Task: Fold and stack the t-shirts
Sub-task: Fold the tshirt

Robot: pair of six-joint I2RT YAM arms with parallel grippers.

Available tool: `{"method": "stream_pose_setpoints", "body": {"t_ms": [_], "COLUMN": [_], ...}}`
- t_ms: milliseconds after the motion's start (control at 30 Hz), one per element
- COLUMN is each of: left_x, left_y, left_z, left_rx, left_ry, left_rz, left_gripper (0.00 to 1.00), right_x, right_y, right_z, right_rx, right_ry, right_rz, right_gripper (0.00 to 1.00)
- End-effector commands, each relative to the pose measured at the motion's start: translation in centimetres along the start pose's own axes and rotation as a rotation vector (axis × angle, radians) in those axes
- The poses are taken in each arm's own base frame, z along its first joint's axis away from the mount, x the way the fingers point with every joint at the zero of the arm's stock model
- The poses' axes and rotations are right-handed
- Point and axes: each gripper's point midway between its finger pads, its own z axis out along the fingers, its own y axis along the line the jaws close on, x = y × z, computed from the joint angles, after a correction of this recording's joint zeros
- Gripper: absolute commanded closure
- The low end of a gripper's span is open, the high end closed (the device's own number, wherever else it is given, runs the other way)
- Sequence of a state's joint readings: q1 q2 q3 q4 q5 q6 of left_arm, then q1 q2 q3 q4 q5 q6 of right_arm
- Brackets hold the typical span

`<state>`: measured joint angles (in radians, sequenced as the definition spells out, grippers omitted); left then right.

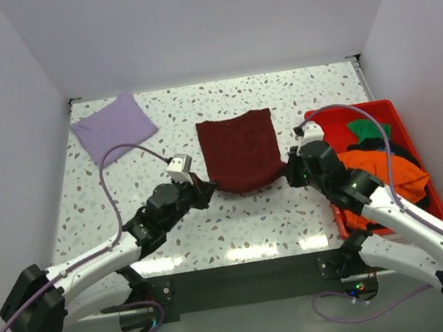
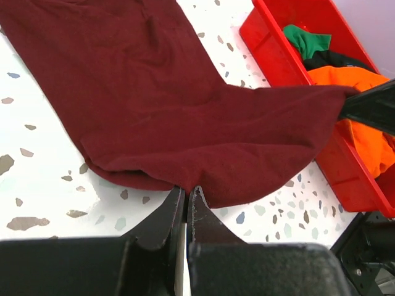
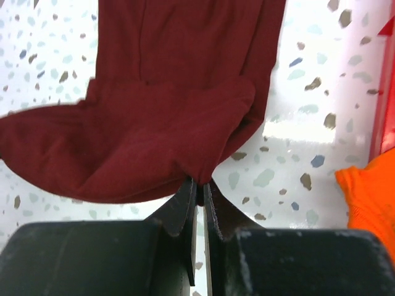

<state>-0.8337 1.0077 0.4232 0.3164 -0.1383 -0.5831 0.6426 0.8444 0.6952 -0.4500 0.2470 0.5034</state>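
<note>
The large dark maroon cloth t-shirt (image 1: pixel 240 150) lies partly folded at the middle of the white speckled tabletop (image 1: pixel 239 222), its near edge lifted between the 2 end effectors. The left end effector (image 2: pixel 187 194) is pinched closed on the near-left corner and the right end effector (image 3: pixel 199 185) on the near-right corner. A folded lavender cloth t-shirt (image 1: pixel 114 126) sits at the far left, and the red plastic bin (image 1: pixel 431 183) on the right holds orange (image 1: pixel 379 175), green (image 1: pixel 367 128) and black (image 2: pixel 333 60) t-shirts.
</note>
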Motion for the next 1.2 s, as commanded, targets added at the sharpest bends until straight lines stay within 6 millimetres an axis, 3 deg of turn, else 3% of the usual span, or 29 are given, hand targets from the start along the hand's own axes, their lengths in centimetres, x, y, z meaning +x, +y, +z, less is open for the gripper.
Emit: {"method": "stream_pose_setpoints", "body": {"t_ms": [0, 167, 333, 467, 767, 1167], "left_x": [-2.2, -2.7, -3.8, -3.8, -6.6, -10.1], "left_y": [-1.3, 0.4, 1.3, 2.6, 4.4, 8.4], "left_z": [1.4, 3.9, 5.8, 7.7, 10.5, 13.5], "left_rx": [0.010, -0.010, 0.050, 0.055, 0.061, 0.028], "left_ry": [-0.043, -0.038, -0.042, -0.014, -0.045, -0.089], "left_rz": [0.013, 0.003, -0.044, -0.063, -0.080, -0.107], "left_gripper": [1.00, 1.00, 1.00, 1.00, 1.00, 1.00], "right_x": [-3.8, -7.1, -8.6, -11.2, -15.5, -18.8], "right_y": [0.0, 0.5, -0.1, -0.2, -0.4, -0.5], "right_z": [0.0, 2.1, 5.5, 6.9, 9.1, 14.7], "right_rx": [0.064, 0.121, 0.162, 0.167, 0.176, 0.189], "right_ry": [-0.089, -0.148, -0.126, -0.154, -0.188, -0.183], "right_rz": [-0.013, -0.043, -0.052, -0.040, -0.055, -0.076], "right_gripper": [1.00, 1.00, 1.00, 1.00, 1.00, 1.00]}}
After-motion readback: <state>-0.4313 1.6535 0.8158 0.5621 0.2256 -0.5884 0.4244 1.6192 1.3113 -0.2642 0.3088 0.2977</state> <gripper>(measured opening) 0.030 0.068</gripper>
